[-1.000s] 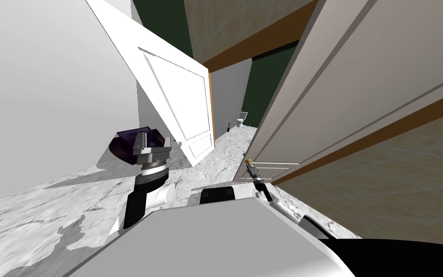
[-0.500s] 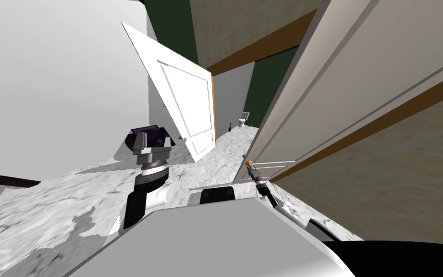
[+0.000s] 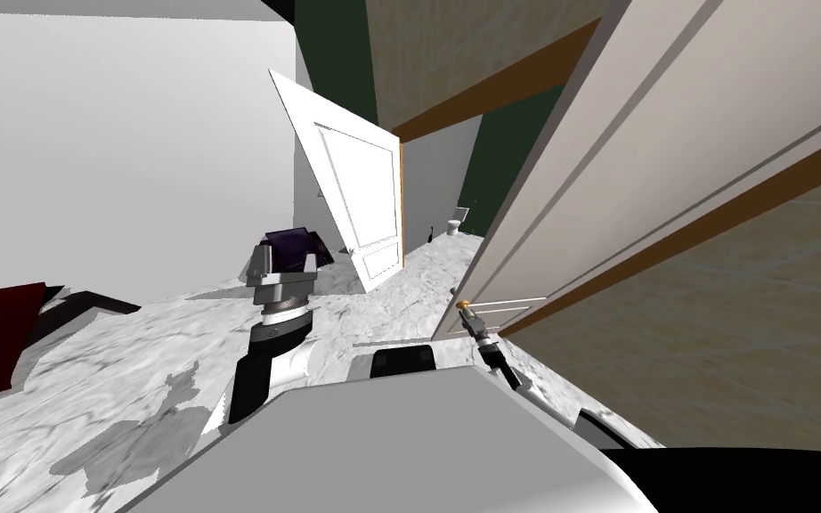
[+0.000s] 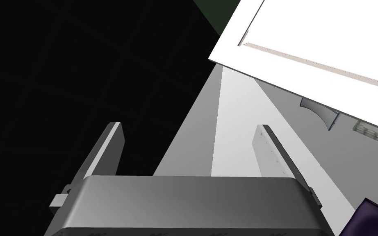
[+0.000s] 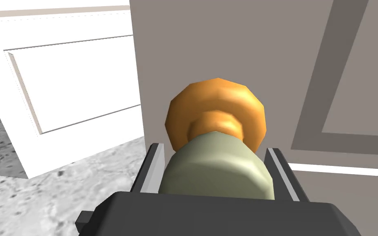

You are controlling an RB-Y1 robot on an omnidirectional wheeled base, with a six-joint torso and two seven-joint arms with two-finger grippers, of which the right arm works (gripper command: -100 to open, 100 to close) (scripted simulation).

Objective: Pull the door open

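The right end effector (image 5: 213, 153) grips the olive-green knob (image 5: 217, 176) of the greyish-beige door (image 5: 233, 49) ahead on the right, one finger pressed to each side, while the left end effector (image 4: 189, 128) hangs well apart, fingers spread wide, above the marbled floor (image 3: 133, 374).

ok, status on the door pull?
Right gripper shut on the knob. Left gripper open, holding nothing. Door beige, knob near its edge. White door beyond, apart from it.
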